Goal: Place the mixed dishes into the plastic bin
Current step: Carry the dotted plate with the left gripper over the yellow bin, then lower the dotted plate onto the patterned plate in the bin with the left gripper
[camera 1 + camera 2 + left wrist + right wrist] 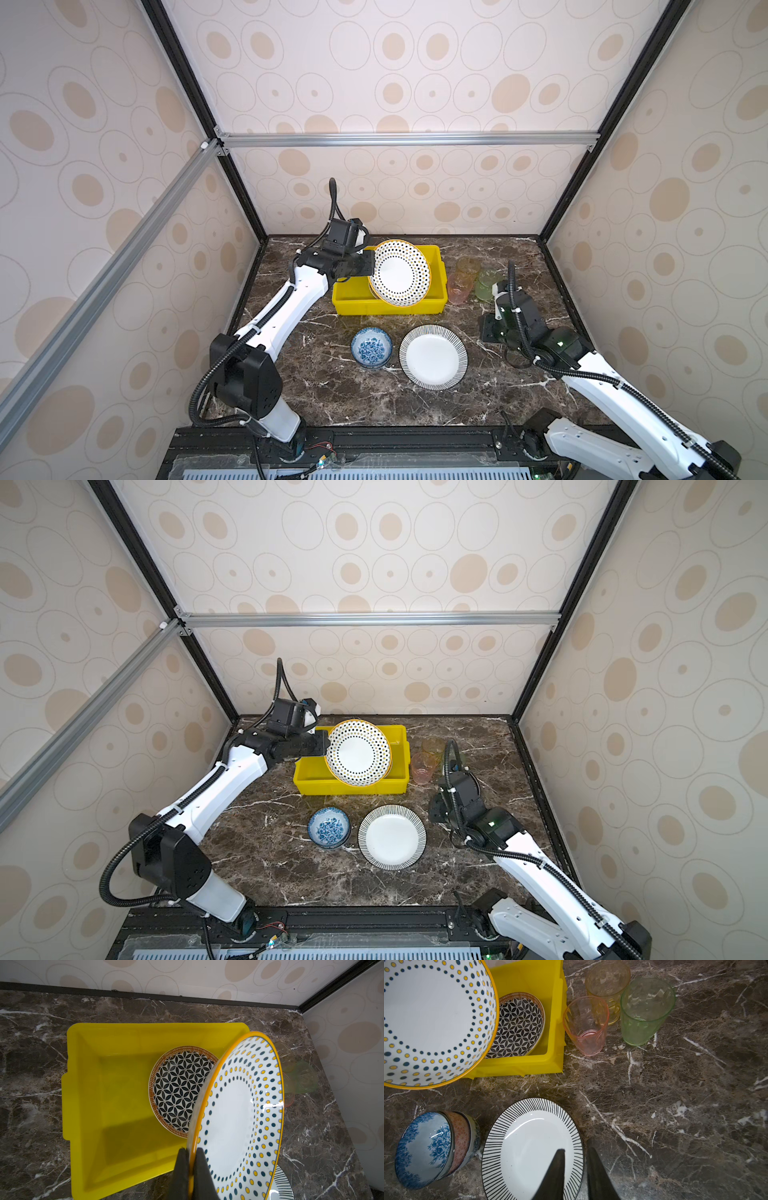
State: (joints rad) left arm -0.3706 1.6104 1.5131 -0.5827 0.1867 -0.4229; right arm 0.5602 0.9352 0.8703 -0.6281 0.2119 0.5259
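My left gripper (192,1150) is shut on the rim of the dotted plate (239,1115), holding it tilted above the yellow plastic bin (124,1105). Both top views show this plate (400,272) (358,752) over the bin's right half (353,305). A black-white geometric plate (178,1093) with an orange rim lies inside the bin. On the table in front sit a striped-rim plate (433,357) and a blue-floral bowl (371,347). My right gripper (576,1150) hovers open over the striped plate's (529,1142) right edge, holding nothing.
Pink (585,1024), amber (607,987) and green (643,1012) cups stand together just right of the bin. The blue bowl (423,1149) is the top of a nested stack of small bowls. Enclosure walls close the table on three sides.
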